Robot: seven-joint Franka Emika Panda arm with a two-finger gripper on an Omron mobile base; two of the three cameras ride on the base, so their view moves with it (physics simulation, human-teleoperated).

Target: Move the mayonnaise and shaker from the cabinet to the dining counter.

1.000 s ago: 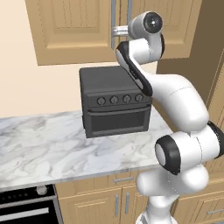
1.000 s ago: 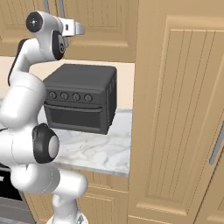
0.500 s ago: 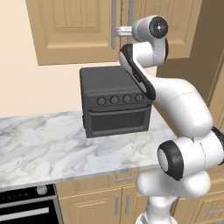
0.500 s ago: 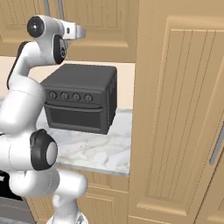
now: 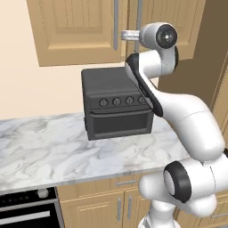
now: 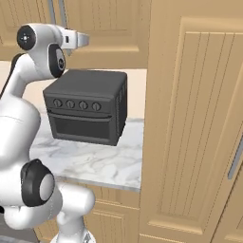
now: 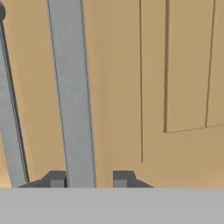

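Light wooden cabinet [image 5: 75,35], black oven [image 5: 116,102]

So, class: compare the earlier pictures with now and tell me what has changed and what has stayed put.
The arm's upper joint has shifted slightly right in the left base view. The gripper now stands with its fingertips either side of the cabinet door's bar handle, but a firm grip isn't certain. The right upper door has begun to open, the left one stays shut; the toaster oven and counter are unchanged.
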